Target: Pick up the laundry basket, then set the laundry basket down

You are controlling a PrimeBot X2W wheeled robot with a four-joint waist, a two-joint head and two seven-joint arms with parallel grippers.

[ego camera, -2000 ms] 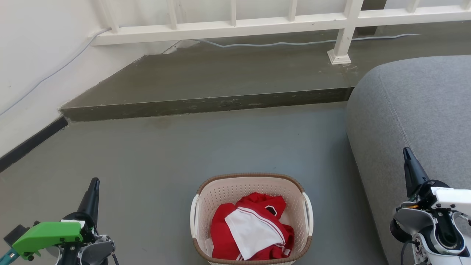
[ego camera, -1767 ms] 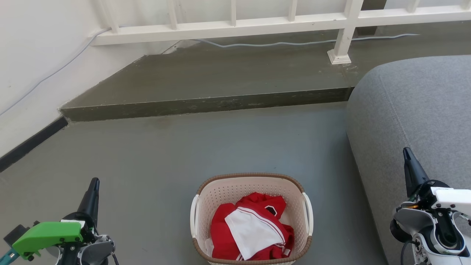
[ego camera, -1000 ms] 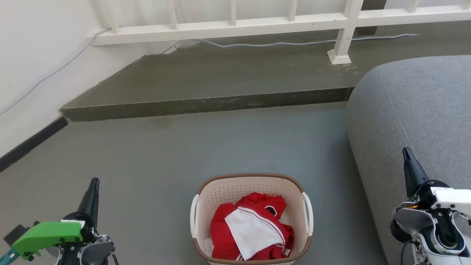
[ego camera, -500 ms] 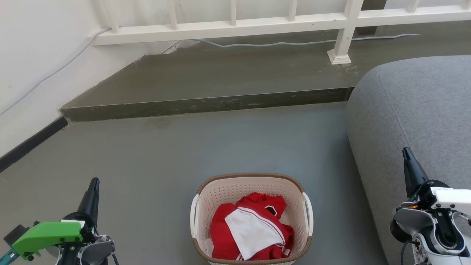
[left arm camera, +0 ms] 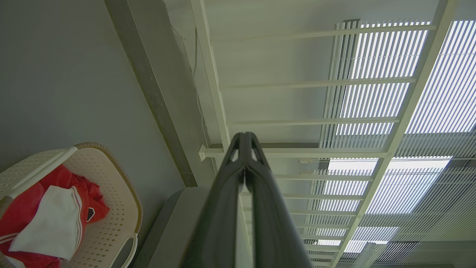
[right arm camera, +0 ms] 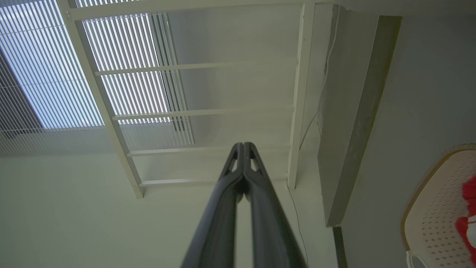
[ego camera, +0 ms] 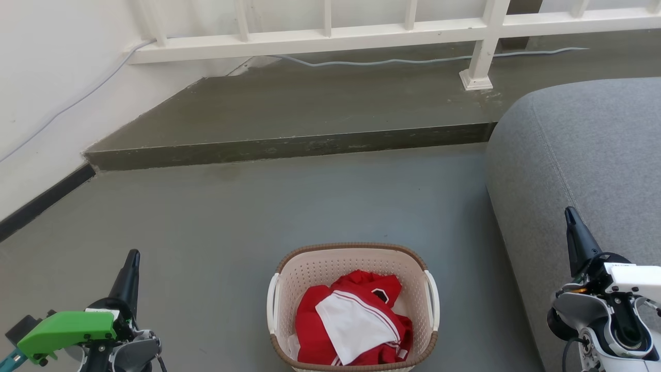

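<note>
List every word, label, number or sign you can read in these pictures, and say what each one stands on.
No text here can be read.
On the white housing behind the right claw: a faint dark marking, too small to read.
On the red and white garment in the laundry basket: a black emblem, no letters to be made out.

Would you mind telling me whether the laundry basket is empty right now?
No, in the head view the laundry basket holds a crumpled red and white garment.
</note>
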